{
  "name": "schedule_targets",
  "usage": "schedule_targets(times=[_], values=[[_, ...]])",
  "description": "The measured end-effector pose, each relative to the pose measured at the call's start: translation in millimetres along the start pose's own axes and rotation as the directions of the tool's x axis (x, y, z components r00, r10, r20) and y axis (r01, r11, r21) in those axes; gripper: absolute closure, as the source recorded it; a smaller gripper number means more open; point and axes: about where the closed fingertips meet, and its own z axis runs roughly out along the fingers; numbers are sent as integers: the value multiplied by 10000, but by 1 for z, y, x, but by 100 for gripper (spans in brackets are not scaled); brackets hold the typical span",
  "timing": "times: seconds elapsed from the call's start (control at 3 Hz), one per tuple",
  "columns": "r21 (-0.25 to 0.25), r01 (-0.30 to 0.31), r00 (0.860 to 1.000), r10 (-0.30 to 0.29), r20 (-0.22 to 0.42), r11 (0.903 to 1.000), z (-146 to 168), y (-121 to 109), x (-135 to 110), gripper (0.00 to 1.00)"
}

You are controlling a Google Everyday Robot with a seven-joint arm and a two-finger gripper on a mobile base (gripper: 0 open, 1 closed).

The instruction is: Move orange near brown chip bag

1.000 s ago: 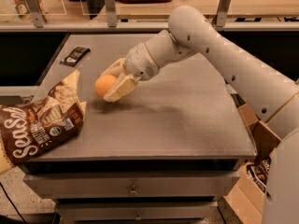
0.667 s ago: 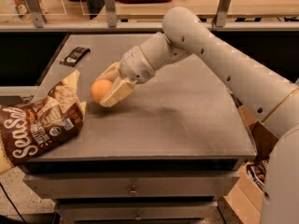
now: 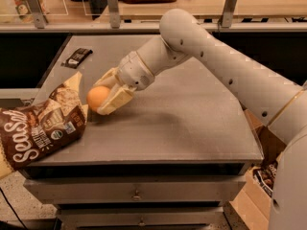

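The orange (image 3: pixel 97 97) is a small round fruit between the cream fingers (image 3: pixel 115 101) of my gripper (image 3: pixel 104 93), low over the grey table (image 3: pixel 192 128) at its left side. The gripper is opening around the orange. The brown chip bag (image 3: pixel 41 128) with white "Sea Salt" lettering lies crinkled at the table's front left corner, hanging over the edge. The orange is just right of the bag's upper corner, a small gap apart. My white arm (image 3: pixel 211 61) reaches in from the right.
A small flat black snack wrapper (image 3: pixel 76 57) lies at the table's back left. A counter with posts (image 3: pixel 112 6) runs behind the table. A cardboard box (image 3: pixel 261 176) sits on the floor at the right. Drawers (image 3: pixel 136 195) are below the tabletop.
My gripper has carried the orange to the left, closer to the chip bag.
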Motion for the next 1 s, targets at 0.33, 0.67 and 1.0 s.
schedule_targets(times=[0.33,0.67,1.0], values=[[2,160,9997,-160,-171,9999,-4,1,-6,0],[161,348,9983,-341,-465,9993,-13,1,-16,0],[408,792,9939,-757,-798,9960,-32,-5,-41,0]])
